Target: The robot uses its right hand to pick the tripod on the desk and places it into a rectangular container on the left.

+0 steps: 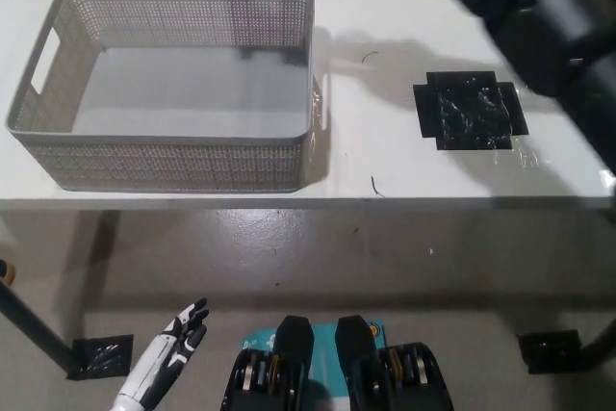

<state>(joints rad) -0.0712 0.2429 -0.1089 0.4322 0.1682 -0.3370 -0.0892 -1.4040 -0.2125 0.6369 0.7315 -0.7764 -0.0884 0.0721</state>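
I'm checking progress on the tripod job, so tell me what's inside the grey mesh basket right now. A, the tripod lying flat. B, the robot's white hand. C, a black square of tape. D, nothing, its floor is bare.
D: the basket shows only its bare grey floor; the black tape patch lies on the desk to its right, and the white left hand hangs low, below the desk edge.
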